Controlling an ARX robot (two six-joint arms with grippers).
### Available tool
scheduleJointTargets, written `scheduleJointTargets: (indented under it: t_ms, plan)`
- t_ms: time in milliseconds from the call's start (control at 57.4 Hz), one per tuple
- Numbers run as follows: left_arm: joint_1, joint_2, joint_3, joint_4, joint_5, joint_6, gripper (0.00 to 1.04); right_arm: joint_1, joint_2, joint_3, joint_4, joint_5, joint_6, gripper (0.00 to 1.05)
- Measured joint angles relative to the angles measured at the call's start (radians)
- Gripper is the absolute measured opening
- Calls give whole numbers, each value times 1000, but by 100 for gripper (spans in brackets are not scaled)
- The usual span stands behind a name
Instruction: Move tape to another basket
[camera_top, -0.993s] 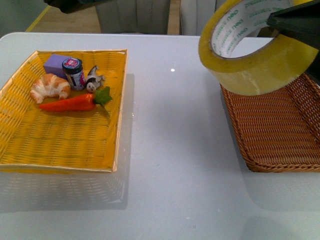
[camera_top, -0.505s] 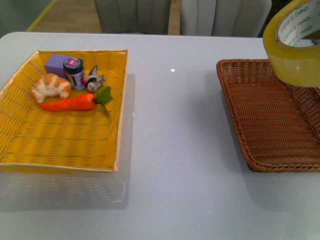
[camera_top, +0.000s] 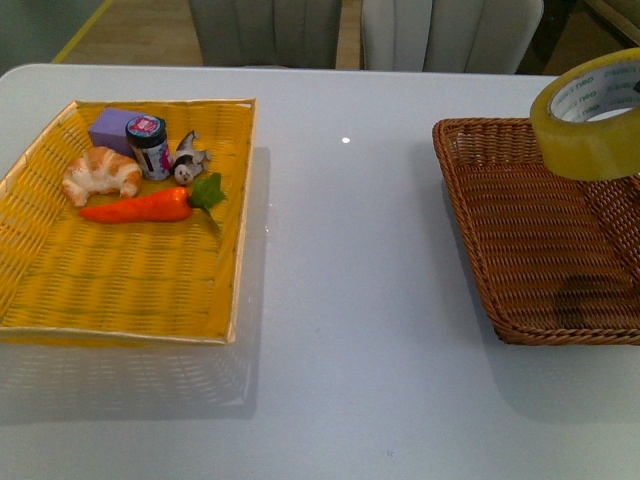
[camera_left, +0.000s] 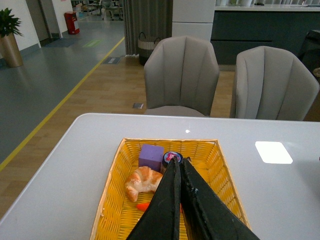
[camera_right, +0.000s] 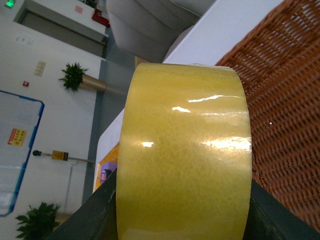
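While the right gripper (camera_right: 185, 220) clamps the tape (camera_top: 592, 118) between its dark fingers (camera_right: 92, 212), one on each side of the roll, the tape hangs in the air above the far right part of the basket (camera_top: 520, 250), its green-printed core facing up toward the front camera, and a dark shadow lies on the weave below. The right arm itself is outside the front view. The left gripper (camera_left: 178, 195) is held back from the yellow basket (camera_left: 112, 200), jaws pressed together with nothing between them, pointing toward the croissant (camera_left: 142, 181), purple block (camera_left: 151, 155) and jar (camera_left: 172, 158).
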Motion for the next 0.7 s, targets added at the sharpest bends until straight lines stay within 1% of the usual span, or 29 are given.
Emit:
scheduleJointTargets:
  t_ms: [192, 226, 261, 331, 592, 697]
  plan:
    - [36, -100, -57, -46, 43, 2, 2, -6, 179, 73, 71, 20, 70, 47]
    - [69, -125, -67, -61, 97, 2, 2, -5, 214, 86, 76, 31, 82, 47]
    - [92, -143, -75, -71, 112, 3, 2, -2, 240, 97, 77, 38, 89, 47]
    - [118, -182, -90, -94, 112, 3, 2, 4, 291, 121, 70, 49, 108, 47]
    - [120, -313, -127, -187, 121, 3, 2, 31, 395, 222, 21, 108, 150, 47]
    - [120, -337, -160, -166, 121, 3, 2, 37, 427, 247, -8, 135, 154, 47]
